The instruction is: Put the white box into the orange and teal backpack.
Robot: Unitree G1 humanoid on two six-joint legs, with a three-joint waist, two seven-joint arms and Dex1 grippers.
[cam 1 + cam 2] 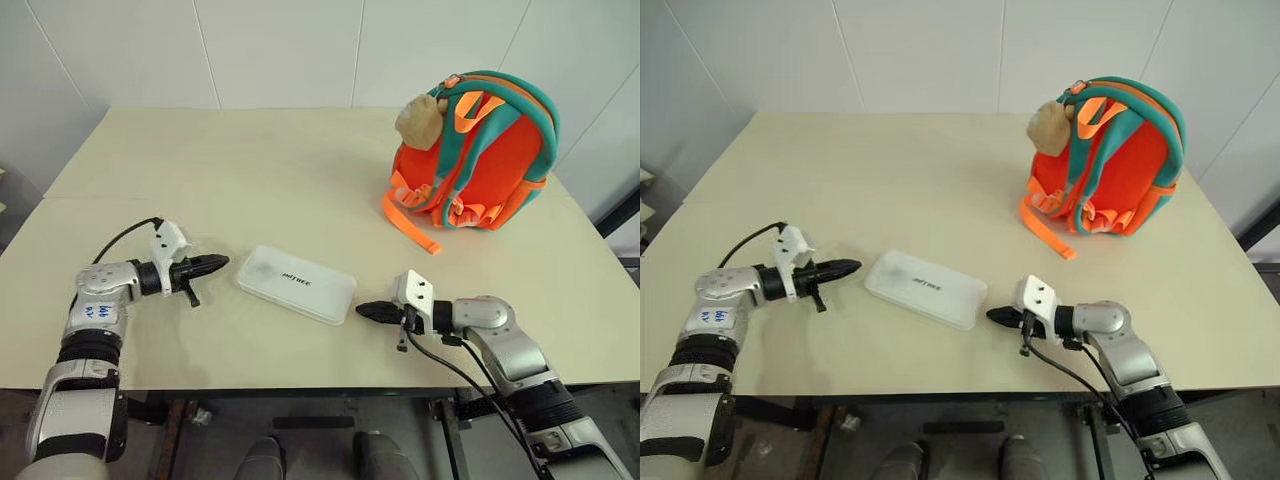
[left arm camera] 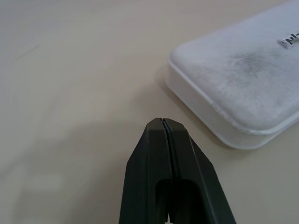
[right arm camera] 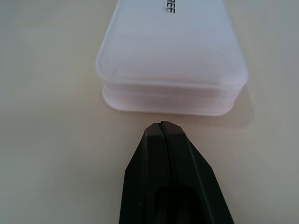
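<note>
The flat, elongated white translucent plastic box (image 1: 296, 284), marked with small dark lettering on its lid, is found lying flat near the front edge of the cream-coloured table (image 1: 250, 170), angled slightly across it. It is flanked at its two short ends by the grippers. The left gripper (image 1: 218, 263) is held low and nearly level just beside the box's left end, with its jaws pressed fully together and nothing between them. The right gripper (image 1: 364, 310) is positioned likewise just beside the right end, jaws also shut and empty. No contact with the box is seen in either wrist view; a narrow strip of table is visible between each tip and the box.

The placement is judged to be preparation for pinching the box between the two shut tips, one at each end.

The small orange backpack with teal trim and straps (image 1: 478, 150) is standing upright at the far right of the table, well apart from the box, a tan plush charm (image 1: 420, 120) hanging at its top. Whether its opening is unzipped cannot be told.
</note>
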